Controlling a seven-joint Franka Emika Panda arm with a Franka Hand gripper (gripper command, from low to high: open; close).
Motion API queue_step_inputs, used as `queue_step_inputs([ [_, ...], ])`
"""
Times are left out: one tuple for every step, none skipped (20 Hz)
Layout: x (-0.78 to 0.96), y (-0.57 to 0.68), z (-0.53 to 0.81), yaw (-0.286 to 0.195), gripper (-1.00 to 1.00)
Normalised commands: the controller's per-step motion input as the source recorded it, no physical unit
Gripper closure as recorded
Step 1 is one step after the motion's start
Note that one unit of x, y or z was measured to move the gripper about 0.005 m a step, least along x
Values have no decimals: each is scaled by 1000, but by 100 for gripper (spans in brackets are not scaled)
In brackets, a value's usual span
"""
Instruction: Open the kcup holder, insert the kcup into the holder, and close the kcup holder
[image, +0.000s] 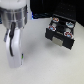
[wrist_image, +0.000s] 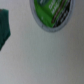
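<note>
Under the claw (image: 11, 57) sits the pod (wrist_image: 52, 12), flat on the white desk (image: 37, 60), its green top facing up. I cannot tell if the claw is apart or together. The arm stands tall and points straight down, on the exterior view's left. Well apart, on the exterior view's right, the black drawer box (image: 61, 33) is pulled open, with pods inside.

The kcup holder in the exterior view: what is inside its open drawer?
The kcup holder has its drawer pulled out, and several round pods sit in the slots, tops up. Their exact number is too blurred to count, and the inside behind the drawer is dark.
</note>
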Motion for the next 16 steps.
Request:
queue_step_inputs([
  [-36,-125,-298,-206,-100],
  [-28,-92,-282,-195,-100],
  [-4,-40,-279,-189,-100],
  [8,-7,-265,-183,-100],
  [-2,18,-245,-171,-100],
  [-39,32,-244,-171,-100],
  [-18,35,-200,-170,-100],
  [-30,11,-183,-161,-100],
  [-32,-22,-157,-154,-100],
  [-33,-50,-150,-155,-100],
  [-36,-73,-146,-158,-100],
  [-45,-105,-164,-163,-100],
  [-52,-122,-162,-162,-100],
  [-45,-138,-142,-161,-100],
  [-45,-156,-142,-161,-100],
  [79,-256,-161,-120,-100],
])
